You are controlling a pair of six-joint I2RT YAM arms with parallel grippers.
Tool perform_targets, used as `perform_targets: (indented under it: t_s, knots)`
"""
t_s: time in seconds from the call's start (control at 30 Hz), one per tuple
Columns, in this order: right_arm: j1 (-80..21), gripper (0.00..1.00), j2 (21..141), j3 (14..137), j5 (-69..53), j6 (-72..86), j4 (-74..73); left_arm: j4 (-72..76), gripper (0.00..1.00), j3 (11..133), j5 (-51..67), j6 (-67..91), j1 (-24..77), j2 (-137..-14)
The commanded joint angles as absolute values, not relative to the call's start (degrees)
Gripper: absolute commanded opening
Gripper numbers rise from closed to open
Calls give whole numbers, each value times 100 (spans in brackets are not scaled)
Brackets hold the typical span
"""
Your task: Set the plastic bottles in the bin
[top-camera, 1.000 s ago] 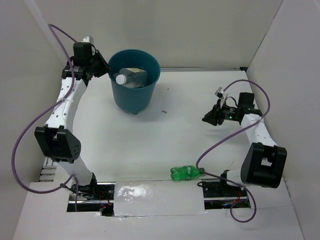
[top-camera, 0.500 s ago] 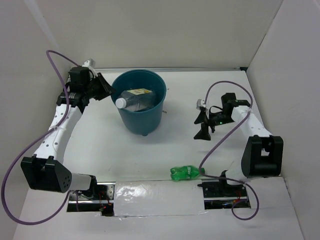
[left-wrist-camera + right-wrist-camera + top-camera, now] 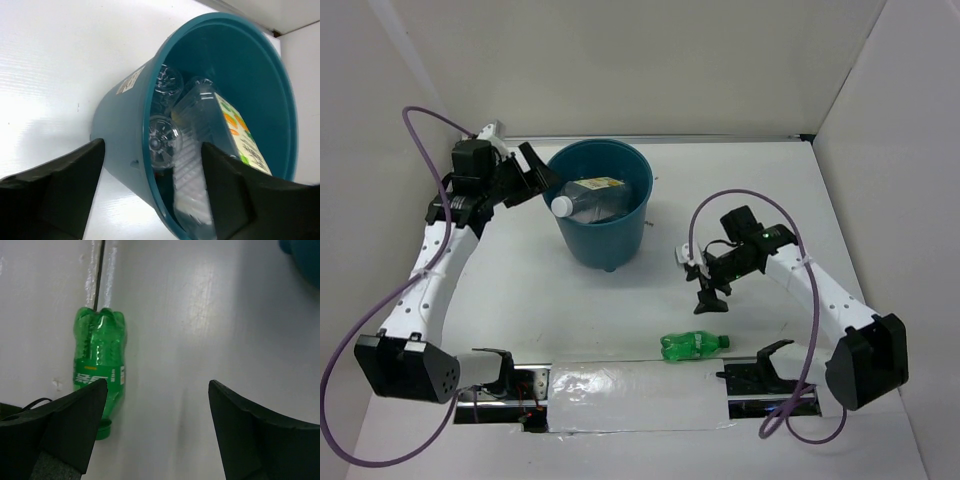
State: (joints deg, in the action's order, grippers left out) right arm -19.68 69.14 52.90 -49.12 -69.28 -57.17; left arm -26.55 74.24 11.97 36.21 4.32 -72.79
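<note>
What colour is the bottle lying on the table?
The bottle is bright green, clearest in the right wrist view.

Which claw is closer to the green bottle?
Right. The right claw hangs open just past the green bottle, on the side toward the bin. The left claw is far from the bottle, open beside the bin's rim at the back left.

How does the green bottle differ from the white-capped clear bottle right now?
The green bottle is bright green with a green cap; the clear bottle is colourless with a white cap. The green bottle lies flat on the table; the clear bottle leans inside the bin. Both are capped plastic bottles.
</note>
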Motion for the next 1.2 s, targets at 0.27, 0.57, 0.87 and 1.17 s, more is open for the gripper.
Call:
perform_targets:
  t_s: [0.27,0.57,0.87,1.17]
  knots:
    - [-3480,89,6627,4878,-4069,-6627,-5950,-3164,100,7296,-33,3234,501,-5697]
    - [-4613,89,6802,4167,-3149,-5284,-4582,-2944,100,5784,-738,4043,501,-3474]
    - [-5562,74,7628,3568,-1618,-3824,-2646,-3884,100,5854,-1099,4043,501,-2787]
    - [-5520,16,7084,4753,-2783,-4858,-4201,-3762,100,5713,-1082,4043,501,-2672]
